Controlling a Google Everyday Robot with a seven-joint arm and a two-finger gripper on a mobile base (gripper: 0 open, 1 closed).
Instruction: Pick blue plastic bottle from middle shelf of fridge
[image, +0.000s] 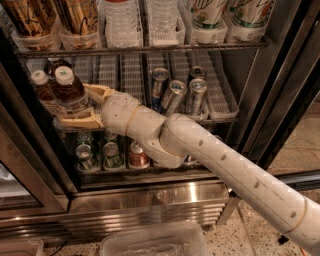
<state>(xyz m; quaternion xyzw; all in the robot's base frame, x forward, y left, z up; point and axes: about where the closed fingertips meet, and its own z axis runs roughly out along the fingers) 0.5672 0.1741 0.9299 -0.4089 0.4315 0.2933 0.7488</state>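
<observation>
— Since the arm (225, 165) comes into the fridge (150, 200) from low on the right, where does the claw (73, 104) end up?

— At the left front of the middle shelf (131, 75), clenched on the blue plastic bottle (69, 91). One of its fingers (96, 91) presses the far side and the other lies across the near side, low on the body. I judge that this grip leaves the white cap free and steadies the bottle for pulling out.

— Why that bottle?

— It sits at the shelf's front edge, so nothing blocks the claw.

— Count the rest.

— Just left of the claw there is one more white-capped bottle (42, 89). Behind that is a third, dark and hard to read. Right of the claw, past the wrist, are four silver cans (172, 96), one of them leaning. Below the claw three short cans (111, 155) show, and the arm may hide others.
</observation>
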